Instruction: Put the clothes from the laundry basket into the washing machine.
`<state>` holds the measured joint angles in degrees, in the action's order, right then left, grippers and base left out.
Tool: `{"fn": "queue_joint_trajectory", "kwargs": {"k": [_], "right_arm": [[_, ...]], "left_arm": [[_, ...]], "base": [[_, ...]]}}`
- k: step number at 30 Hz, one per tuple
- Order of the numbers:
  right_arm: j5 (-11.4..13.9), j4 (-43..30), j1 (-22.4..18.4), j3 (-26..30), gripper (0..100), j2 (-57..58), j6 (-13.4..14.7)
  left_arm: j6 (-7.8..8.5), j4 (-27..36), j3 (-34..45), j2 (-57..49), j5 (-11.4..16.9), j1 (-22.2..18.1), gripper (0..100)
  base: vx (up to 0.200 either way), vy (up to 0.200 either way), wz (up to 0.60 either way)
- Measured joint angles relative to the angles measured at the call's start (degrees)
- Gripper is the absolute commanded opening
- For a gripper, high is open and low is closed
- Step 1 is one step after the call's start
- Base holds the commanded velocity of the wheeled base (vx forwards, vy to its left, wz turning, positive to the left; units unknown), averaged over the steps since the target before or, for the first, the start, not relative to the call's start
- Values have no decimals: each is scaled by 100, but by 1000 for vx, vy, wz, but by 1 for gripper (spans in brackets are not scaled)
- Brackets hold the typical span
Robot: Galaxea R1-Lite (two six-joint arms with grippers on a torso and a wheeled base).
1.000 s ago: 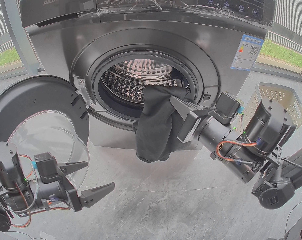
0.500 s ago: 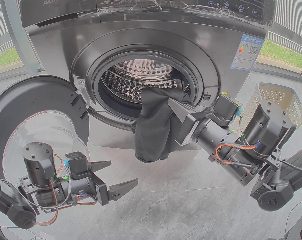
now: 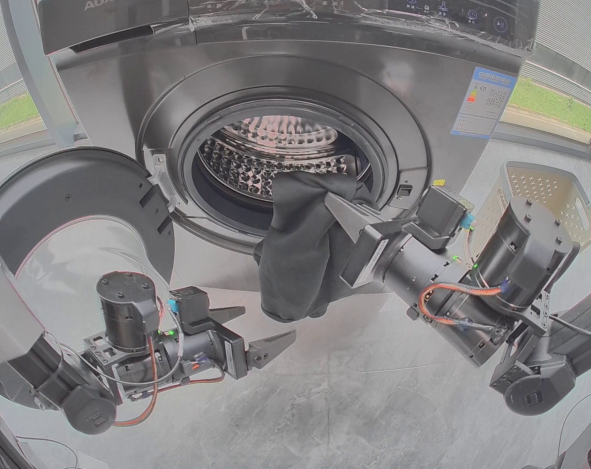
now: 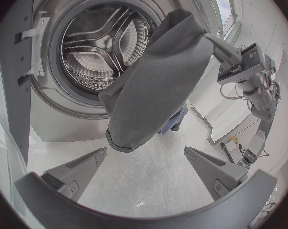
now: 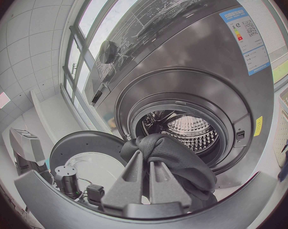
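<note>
While the fingers of my right gripper (image 3: 331,202) clamp the dark grey cloth garment (image 3: 295,249) at the mouth of the silver front-loading washing machine (image 3: 295,73), most of it hangs outside the drum (image 3: 269,157). I judge my left gripper (image 3: 269,324) hovers beneath, fingers apart, to gather that hanging end.

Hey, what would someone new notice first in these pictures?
The dark garment dangles from the shut right claw, just in front of the open washing machine. Next comes the open left claw, low near the garment's hem, in front of the swung-open door.
</note>
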<state>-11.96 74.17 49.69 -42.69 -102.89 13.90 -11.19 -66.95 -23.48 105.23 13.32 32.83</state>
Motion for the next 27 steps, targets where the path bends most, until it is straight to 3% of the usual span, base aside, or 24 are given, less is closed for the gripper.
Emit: {"fn": "queue_joint_trajectory", "kwargs": {"k": [7, 27], "right_arm": [[13, 85, 26, 55, 0, 30, 0], [17, 113, 141, 217, 0, 168, 0]], "left_arm": [[-20, -552, -271, 718, -39, -20, 100], [4, -1370, -1296, 1952, -112, -229, 100]], "base": [[0, 0, 0], [0, 0, 0]]}}
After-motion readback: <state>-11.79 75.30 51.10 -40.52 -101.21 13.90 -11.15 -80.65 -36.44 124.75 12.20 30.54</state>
